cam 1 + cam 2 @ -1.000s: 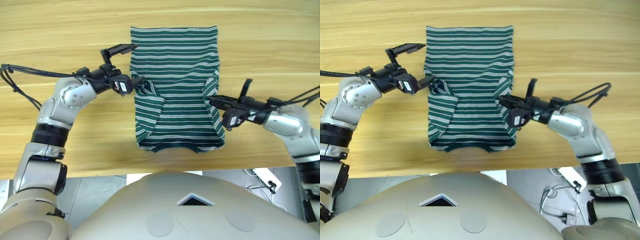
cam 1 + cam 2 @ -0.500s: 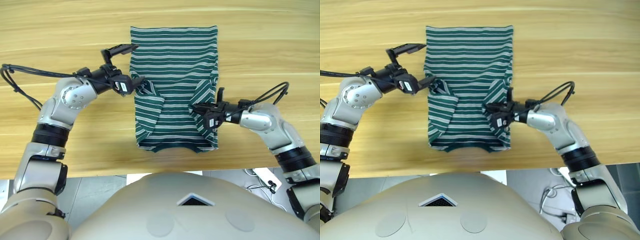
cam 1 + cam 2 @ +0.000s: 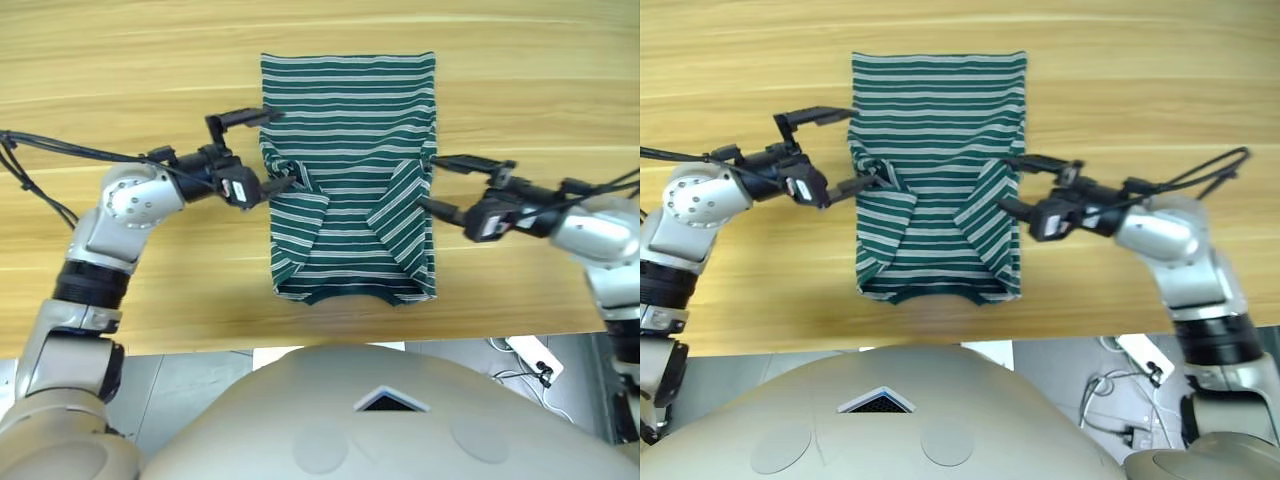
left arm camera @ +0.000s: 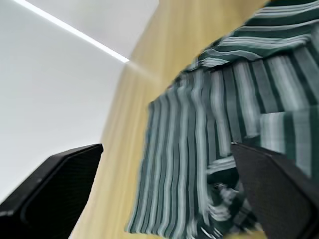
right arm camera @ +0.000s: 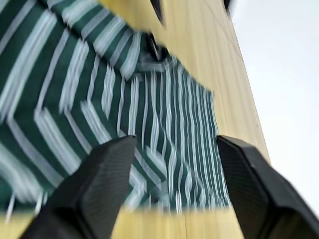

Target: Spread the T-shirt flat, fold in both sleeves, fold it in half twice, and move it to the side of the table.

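In the middle of a pale wooden counter point(image 3: 120, 60), a green T-shirt point(image 3: 345, 120) with thin white stripes lay flat, its hem toward the far edge and its neck toward the robot. Both sleeves were turned in over the body: the left sleeve point(image 3: 300, 225) and the right sleeve point(image 3: 400, 215) each formed a slanted flap, leaving the shirt as a tall, narrow rectangle.

The left arm came in from the left side, bent at the elbow, forearm low over the wood. The left pincer point(image 3: 258, 150) sat at the shirt's left edge with its two fingers spread wide; the nearer finger touched a small bunch of cloth there, while the farther one reached just over the cloth.

The right arm came in from the right side, forearm roughly level. The right pincer point(image 3: 432, 183) was spread too, its tips just at the shirt's right edge, gripping nothing.

Half a second before, the right pincer had been well in over the cloth, carrying the right sleeve toward the middle. It had since let go and drawn back to the edge, and the sleeve lay flat where it was left. The left pincer had kept its place, with the arm shifted only slightly.
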You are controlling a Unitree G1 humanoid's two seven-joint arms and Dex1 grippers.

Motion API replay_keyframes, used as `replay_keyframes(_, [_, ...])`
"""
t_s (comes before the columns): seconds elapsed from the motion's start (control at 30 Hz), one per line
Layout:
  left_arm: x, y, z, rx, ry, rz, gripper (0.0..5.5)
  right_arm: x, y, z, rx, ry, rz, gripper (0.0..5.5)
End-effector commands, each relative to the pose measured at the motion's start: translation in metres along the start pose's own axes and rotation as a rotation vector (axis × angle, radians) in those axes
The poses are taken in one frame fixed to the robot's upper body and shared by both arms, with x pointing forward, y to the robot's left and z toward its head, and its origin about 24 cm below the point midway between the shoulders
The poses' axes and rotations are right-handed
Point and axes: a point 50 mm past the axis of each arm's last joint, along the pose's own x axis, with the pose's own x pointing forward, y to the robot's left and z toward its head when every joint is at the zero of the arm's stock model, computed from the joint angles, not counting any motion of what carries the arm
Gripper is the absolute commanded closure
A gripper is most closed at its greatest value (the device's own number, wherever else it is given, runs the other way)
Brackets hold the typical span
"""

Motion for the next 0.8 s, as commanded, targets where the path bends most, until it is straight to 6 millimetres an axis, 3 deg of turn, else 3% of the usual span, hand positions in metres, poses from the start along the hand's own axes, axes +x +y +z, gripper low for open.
replay_keyframes(0.03, [-0.03,-0.026,-0.003,-0.025,0.088,-0.251,0.28,-0.03,0.038,-0.004,-0.017,0.107,0.261,1.8])
replay_keyframes(0.13, [-0.039,-0.046,0.002,-0.026,0.112,-0.378,0.13,-0.034,0.073,0.01,0.027,0.045,0.427,1.8])
replay_keyframes(0.27, [-0.029,-0.065,0.014,-0.051,0.05,-0.417,0.13,-0.025,0.095,0.014,0.067,0.004,0.496,1.8])
replay_keyframes(0.43, [-0.021,-0.082,0.019,-0.066,0.013,-0.457,0.13,-0.011,0.1,0.008,0.062,0.01,0.507,1.8])
replay_keyframes(0.7, [-0.018,-0.09,0.025,-0.056,-0.027,-0.524,0.13,0.0,0.097,0.008,0.036,0.003,0.495,1.8])
replay_keyframes(0.8, [-0.018,-0.091,0.024,-0.047,-0.027,-0.537,0.59,0.002,0.097,0.008,0.031,0.004,0.498,1.8])
